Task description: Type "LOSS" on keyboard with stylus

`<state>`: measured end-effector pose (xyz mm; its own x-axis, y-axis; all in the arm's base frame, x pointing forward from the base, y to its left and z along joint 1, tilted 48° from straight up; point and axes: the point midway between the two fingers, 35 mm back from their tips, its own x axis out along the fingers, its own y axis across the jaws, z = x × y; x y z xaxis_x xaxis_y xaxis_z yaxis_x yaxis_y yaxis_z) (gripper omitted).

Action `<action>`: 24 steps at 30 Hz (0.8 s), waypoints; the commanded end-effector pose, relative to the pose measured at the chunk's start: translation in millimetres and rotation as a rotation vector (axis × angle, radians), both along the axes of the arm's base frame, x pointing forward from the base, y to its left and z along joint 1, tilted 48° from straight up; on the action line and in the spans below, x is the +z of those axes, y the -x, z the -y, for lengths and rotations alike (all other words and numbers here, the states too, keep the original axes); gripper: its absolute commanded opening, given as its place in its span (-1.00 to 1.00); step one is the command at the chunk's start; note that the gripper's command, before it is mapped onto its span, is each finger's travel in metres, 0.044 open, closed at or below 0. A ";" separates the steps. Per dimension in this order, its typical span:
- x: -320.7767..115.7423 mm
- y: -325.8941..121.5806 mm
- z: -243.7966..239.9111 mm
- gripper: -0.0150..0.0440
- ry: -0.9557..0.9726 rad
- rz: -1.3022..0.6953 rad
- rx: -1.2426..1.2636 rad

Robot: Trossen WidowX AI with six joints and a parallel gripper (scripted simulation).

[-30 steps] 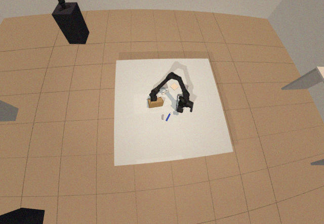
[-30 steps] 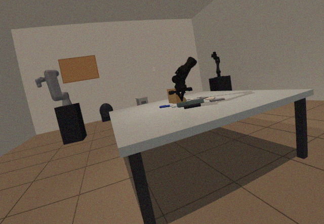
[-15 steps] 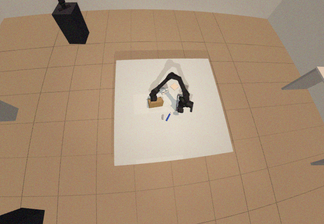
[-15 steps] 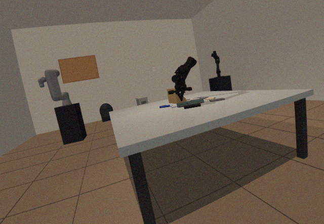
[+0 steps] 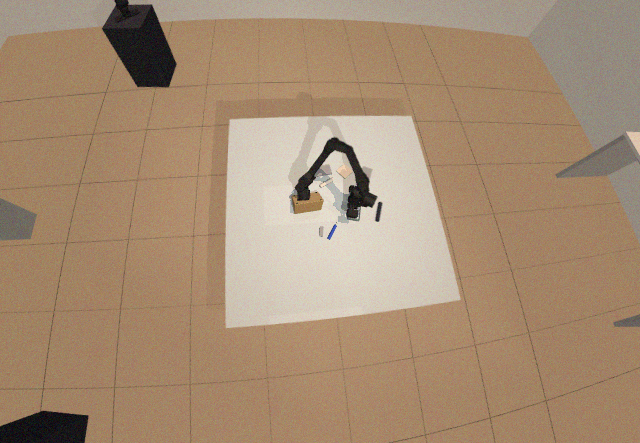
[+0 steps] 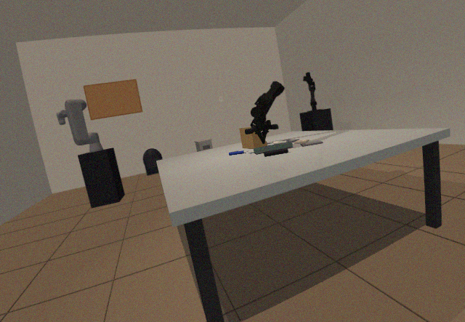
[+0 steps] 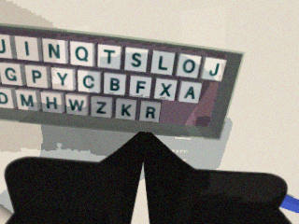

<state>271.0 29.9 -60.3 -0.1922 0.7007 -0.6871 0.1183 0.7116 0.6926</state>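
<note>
Claw (image 5: 352, 213) (image 6: 264, 142) (image 7: 144, 137) closed; keyboard (image 5: 358, 216) (image 6: 273, 147) (image 7: 114, 84) seemingly just beyond its tips.

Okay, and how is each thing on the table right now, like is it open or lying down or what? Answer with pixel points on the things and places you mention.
Tool (image 6: 264, 142) (image 7: 144, 137): shut, no stylus visible in it
Keyboard (image 6: 273, 147) (image 7: 231, 93): lying on the table, letters facing up
Blue pen (image 5: 331, 231) (image 6: 236, 153) (image 7: 291, 203): lying down
Black stick (image 5: 378, 211) (image 6: 275, 152): lying down

Seen from above, a keyboard (image 5: 356, 218) (image 6: 272, 147) (image 7: 114, 71) is lying on the desk (image 5: 310, 283) (image 6: 225, 183) between a block (image 5: 308, 204) (image 6: 247, 138) at left and a bar (image 5: 378, 211) (image 6: 275, 153) at right, while a stylus (image 5: 331, 231) (image 6: 236, 153) (image 7: 291, 203) is resting nearer the picture's bottom, just right of a small piece (image 5: 321, 231).
</note>
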 end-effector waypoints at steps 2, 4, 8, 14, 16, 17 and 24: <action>0.7 2.1 -1.5 -0.49 -0.004 -0.006 -0.006; 7.8 -0.6 -8.4 -0.49 -0.003 -0.005 -0.007; 49.8 -8.2 -51.6 -0.49 -0.006 -0.006 -0.007; 57.3 -8.2 -59.4 -0.49 -0.009 -0.007 -0.006; 57.3 -8.2 -59.4 -0.49 -0.009 -0.007 -0.006; 57.3 -8.2 -59.4 -0.49 -0.009 -0.007 -0.006; 57.3 -8.2 -59.4 -0.49 -0.009 -0.007 -0.006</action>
